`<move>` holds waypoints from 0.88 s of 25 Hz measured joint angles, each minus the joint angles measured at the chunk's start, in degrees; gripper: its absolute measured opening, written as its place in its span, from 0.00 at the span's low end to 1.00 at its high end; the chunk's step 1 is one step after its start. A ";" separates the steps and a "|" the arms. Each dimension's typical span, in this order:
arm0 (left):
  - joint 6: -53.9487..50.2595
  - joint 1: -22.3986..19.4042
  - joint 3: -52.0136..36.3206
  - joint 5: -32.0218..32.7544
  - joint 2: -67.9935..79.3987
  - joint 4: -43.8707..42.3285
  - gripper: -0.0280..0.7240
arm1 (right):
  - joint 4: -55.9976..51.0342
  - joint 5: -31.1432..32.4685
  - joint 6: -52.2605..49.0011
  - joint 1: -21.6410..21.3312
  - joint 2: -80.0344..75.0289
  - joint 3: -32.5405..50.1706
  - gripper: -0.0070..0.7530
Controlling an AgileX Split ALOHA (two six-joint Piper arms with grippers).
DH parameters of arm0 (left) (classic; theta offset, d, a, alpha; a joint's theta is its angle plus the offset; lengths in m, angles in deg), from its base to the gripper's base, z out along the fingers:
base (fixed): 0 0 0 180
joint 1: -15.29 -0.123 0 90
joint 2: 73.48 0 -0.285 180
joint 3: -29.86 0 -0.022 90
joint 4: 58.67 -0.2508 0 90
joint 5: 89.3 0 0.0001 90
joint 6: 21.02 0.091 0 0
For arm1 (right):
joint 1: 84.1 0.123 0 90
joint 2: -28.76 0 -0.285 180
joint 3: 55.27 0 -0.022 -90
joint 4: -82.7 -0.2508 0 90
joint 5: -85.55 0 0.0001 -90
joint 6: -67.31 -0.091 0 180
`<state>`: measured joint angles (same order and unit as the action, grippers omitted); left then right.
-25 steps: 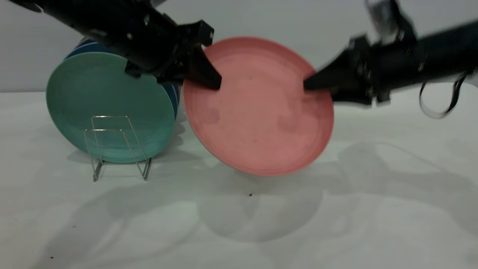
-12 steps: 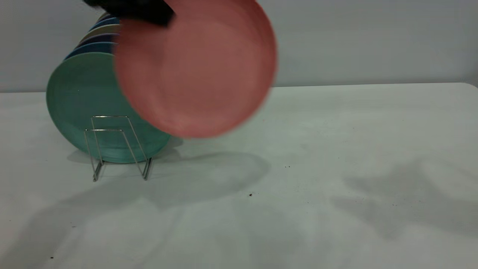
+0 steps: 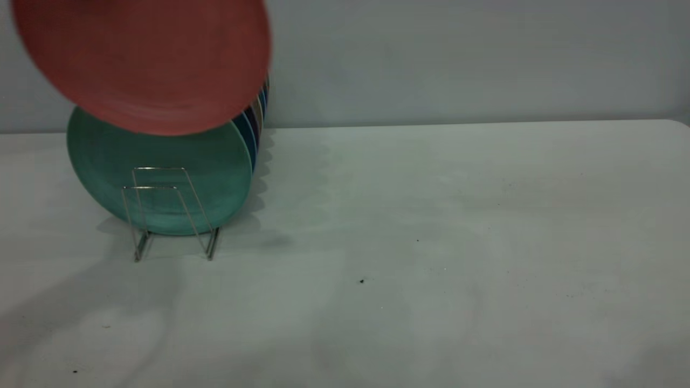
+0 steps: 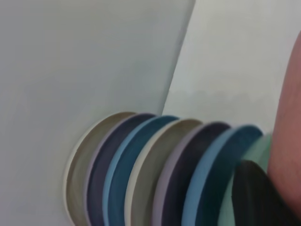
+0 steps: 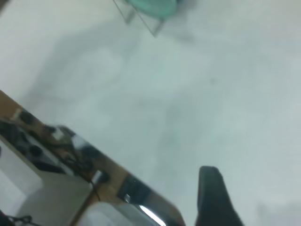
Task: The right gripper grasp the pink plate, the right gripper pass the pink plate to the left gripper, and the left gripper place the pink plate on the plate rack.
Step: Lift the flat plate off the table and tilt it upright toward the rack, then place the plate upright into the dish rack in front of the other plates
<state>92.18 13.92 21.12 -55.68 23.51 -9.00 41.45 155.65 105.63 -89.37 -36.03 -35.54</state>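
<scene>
The pink plate (image 3: 143, 62) hangs in the air above the teal-green plate (image 3: 159, 172) and the row of plates standing in the plate rack (image 3: 170, 213). In the left wrist view one black finger of the left gripper (image 4: 256, 195) lies against the plate's rim, apparently clamped on it (the opposite finger is hidden). The plate looks stiff, light and smooth, so a rim pinch could slip. The right gripper (image 5: 214, 197) is drawn back over bare table; I cannot tell how far it is open.
</scene>
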 joint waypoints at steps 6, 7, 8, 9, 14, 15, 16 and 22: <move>7.18 -1.38 -0.06 2.33 0.00 -2.13 0.16 | 6.47 0.66 -3.85 0.00 15.48 11.65 0.61; 7.18 -1.38 -0.06 2.01 0.00 -3.40 0.16 | 7.94 0.81 -4.50 0.00 18.04 13.47 0.61; 7.24 -1.38 -0.06 1.65 0.00 -4.50 0.16 | 9.52 0.97 -5.50 0.00 20.13 15.22 0.61; 7.24 -1.38 -0.06 1.17 0.00 -5.82 0.16 | 11.25 0.97 -6.72 0.00 22.59 16.89 0.61; 7.24 -1.38 -0.06 0.37 0.00 -8.79 0.16 | 19.93 0.97 -13.36 0.00 33.41 22.95 0.61; 7.24 -1.38 -0.06 0.04 0.14 -8.77 0.16 | 21.53 0.97 -14.69 0.00 35.01 23.56 0.61; 7.24 -1.38 -0.06 -0.21 0.19 -8.77 0.16 | 22.87 0.97 -15.95 0.00 36.77 23.89 0.61; 7.24 -1.38 -0.06 -0.71 3.43 -8.88 0.16 | 28.24 0.97 -18.88 0.00 44.45 24.19 0.61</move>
<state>99.41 12.53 21.06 -56.39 26.94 -17.88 69.68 156.63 86.75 -89.37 8.41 -11.34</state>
